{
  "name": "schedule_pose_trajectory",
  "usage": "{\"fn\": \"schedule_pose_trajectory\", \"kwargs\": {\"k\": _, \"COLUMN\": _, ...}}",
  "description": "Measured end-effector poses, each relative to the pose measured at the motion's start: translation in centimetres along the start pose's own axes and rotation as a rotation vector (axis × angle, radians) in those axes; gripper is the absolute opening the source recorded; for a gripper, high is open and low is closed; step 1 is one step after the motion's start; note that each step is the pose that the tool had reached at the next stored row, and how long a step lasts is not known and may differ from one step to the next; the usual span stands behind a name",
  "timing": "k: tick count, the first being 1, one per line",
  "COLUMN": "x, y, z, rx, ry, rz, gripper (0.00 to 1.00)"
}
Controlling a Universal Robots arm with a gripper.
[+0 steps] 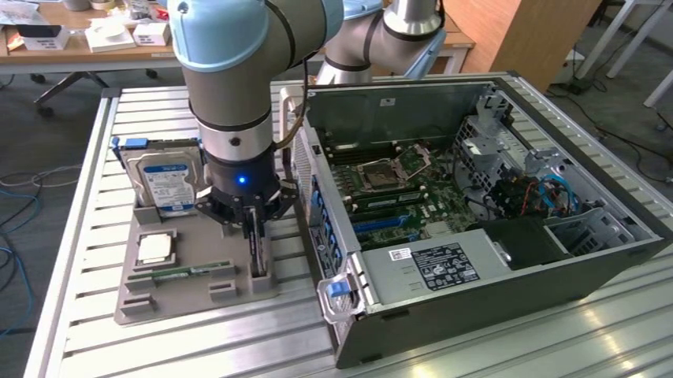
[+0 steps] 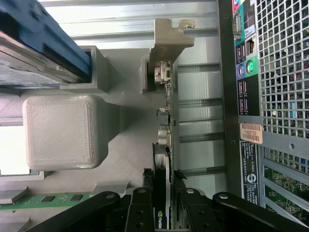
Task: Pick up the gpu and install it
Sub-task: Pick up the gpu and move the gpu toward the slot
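My black claw (image 2: pixel 164 212) is closest, set around the one gpu (image 2: pixel 166 145). It pinches the card. The gpu stands on its edge in a slot of the one grey tray (image 1: pixel 179 295), on the side next to the one case (image 1: pixel 505 291). The tray also has one drive (image 1: pixel 169 185), one silver chip (image 1: pixel 156 248) and one green stick (image 1: pixel 189 273). The case has an orange sticker (image 2: pixel 251 133) with a bar code, and a white label (image 1: pixel 442 264) too small to read. A thin strip of table (image 1: pixel 158 346) shows between tray and case. The case side is open.
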State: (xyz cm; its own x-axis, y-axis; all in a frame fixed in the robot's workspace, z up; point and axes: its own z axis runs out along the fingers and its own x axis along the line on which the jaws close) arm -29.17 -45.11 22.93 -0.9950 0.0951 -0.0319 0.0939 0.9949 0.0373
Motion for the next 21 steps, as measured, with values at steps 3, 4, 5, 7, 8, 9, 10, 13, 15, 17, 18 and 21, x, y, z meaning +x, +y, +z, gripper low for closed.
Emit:
{"fn": "schedule_pose_trajectory", "kwargs": {"k": 3, "x": 0.0, "y": 0.0, "z": 0.0, "rx": 0.0, "ry": 0.0, "rz": 0.0, "gripper": 0.26}}
{"fn": "schedule_pose_trajectory", "kwargs": {"k": 4, "x": 0.0, "y": 0.0, "z": 0.0, "rx": 0.0, "ry": 0.0, "rz": 0.0, "gripper": 0.26}}
{"fn": "schedule_pose_trajectory", "kwargs": {"k": 5, "x": 0.0, "y": 0.0, "z": 0.0, "rx": 0.0, "ry": 0.0, "rz": 0.0, "gripper": 0.26}}
{"fn": "schedule_pose_trajectory", "kwargs": {"k": 7, "x": 0.0, "y": 0.0, "z": 0.0, "rx": 0.0, "ry": 0.0, "rz": 0.0, "gripper": 0.26}}
{"fn": "schedule_pose_trajectory", "kwargs": {"k": 8, "x": 0.0, "y": 0.0, "z": 0.0, "rx": 0.0, "ry": 0.0, "rz": 0.0, "gripper": 0.26}}
{"fn": "schedule_pose_trajectory", "kwargs": {"k": 9, "x": 0.0, "y": 0.0, "z": 0.0, "rx": 0.0, "ry": 0.0, "rz": -0.001, "gripper": 0.26}}
{"fn": "schedule_pose_trajectory", "kwargs": {"k": 10, "x": 0.0, "y": 0.0, "z": 0.0, "rx": -0.0003, "ry": 0.0003, "rz": -0.008, "gripper": 0.26}}
{"fn": "schedule_pose_trajectory", "kwargs": {"k": 13, "x": 0.0, "y": 0.0, "z": 0.0, "rx": -0.0011, "ry": 0.0014, "rz": -0.036, "gripper": 0.26}}
{"fn": "schedule_pose_trajectory", "kwargs": {"k": 15, "x": 0.0, "y": 0.0, "z": 0.01, "rx": -0.0014, "ry": 0.0015, "rz": -0.042, "gripper": 0.26}}
{"fn": "schedule_pose_trajectory", "kwargs": {"k": 17, "x": 0.0, "y": 0.0, "z": 0.01, "rx": -0.0014, "ry": 0.0016, "rz": -0.042, "gripper": 0.26}}
{"fn": "schedule_pose_trajectory", "kwargs": {"k": 18, "x": 0.0, "y": 0.0, "z": 0.01, "rx": -0.0014, "ry": 0.0016, "rz": -0.042, "gripper": 0.26}}
{"fn": "schedule_pose_trajectory", "kwargs": {"k": 21, "x": -0.01, "y": 0.01, "z": -0.13, "rx": -0.0015, "ry": 0.0015, "rz": -0.042, "gripper": 0.26}}
